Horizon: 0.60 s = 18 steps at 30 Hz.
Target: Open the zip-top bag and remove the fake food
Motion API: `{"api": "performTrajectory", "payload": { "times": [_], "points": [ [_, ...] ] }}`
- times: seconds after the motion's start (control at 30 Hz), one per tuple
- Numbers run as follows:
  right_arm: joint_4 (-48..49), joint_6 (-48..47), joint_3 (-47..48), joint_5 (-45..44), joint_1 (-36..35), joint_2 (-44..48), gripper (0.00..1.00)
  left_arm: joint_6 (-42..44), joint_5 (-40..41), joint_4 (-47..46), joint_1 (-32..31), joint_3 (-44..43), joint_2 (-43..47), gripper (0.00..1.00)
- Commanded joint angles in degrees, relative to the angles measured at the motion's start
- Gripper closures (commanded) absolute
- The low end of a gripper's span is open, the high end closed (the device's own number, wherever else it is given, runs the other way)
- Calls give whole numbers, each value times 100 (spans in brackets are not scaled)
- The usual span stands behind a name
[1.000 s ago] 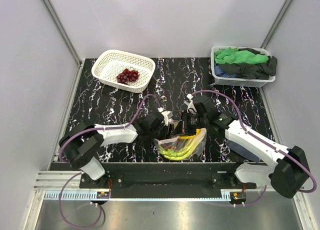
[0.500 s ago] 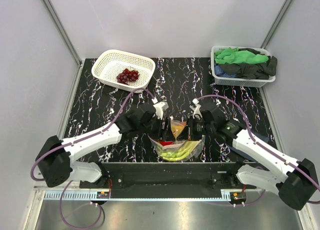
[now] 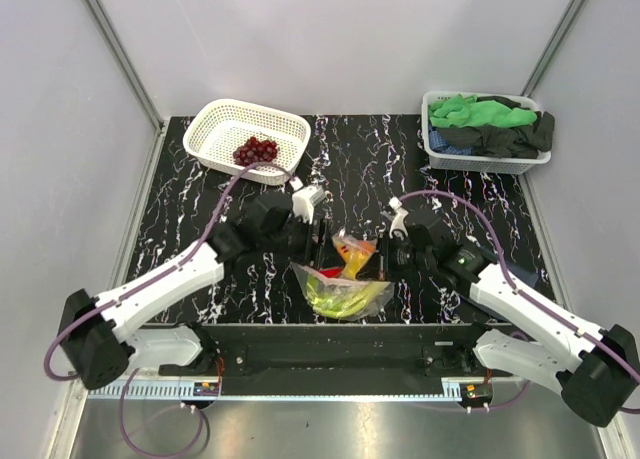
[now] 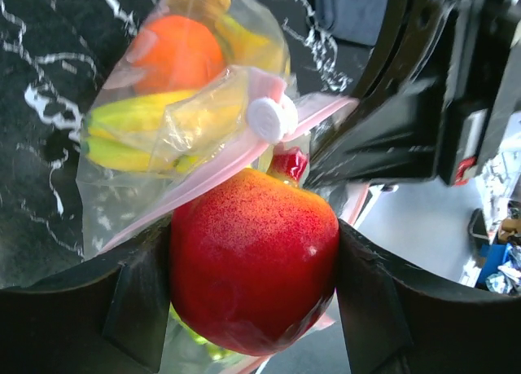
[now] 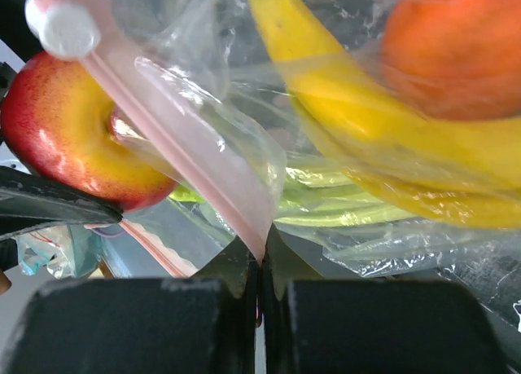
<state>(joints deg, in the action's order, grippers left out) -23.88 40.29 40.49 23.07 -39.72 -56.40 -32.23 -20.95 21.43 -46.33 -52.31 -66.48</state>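
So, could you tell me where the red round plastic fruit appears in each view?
Top external: red fruit, centre, at the clear zip-top bag's mouth.
Left wrist: bottom centre, in the left gripper.
Right wrist: upper left.
Shared landmark: orange round fruit inside the bag.

A black marbled table [image 3: 200, 214] bears a white lattice basket [image 3: 215, 129], a basket of cloths [image 3: 480, 163] and, nearer, the zip-top bag [image 3: 345, 297].
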Motion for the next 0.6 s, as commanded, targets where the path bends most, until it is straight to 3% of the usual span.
{"api": "performTrajectory", "payload": {
  "times": [0.0,0.17,0.2,0.37,0.57],
  "points": [
    [-354,-373,721,4,-27,-265,100,-133,-270,-237,124,-771,-514,100],
    [-574,-487,1435,-57,-35,-775,100,-1161,390,956,133,-1578,-1217,100],
    [-609,-557,1557,-135,-35,-845,100,-1728,442,1099,133,-1702,-1410,100],
    [-600,-724,1585,-277,-35,-1162,100,-2848,556,1161,132,-2054,-1351,100],
    [-504,-733,1190,-461,-27,-1005,100,-3028,57,1249,299,-2117,-982,100]
  ]
}}
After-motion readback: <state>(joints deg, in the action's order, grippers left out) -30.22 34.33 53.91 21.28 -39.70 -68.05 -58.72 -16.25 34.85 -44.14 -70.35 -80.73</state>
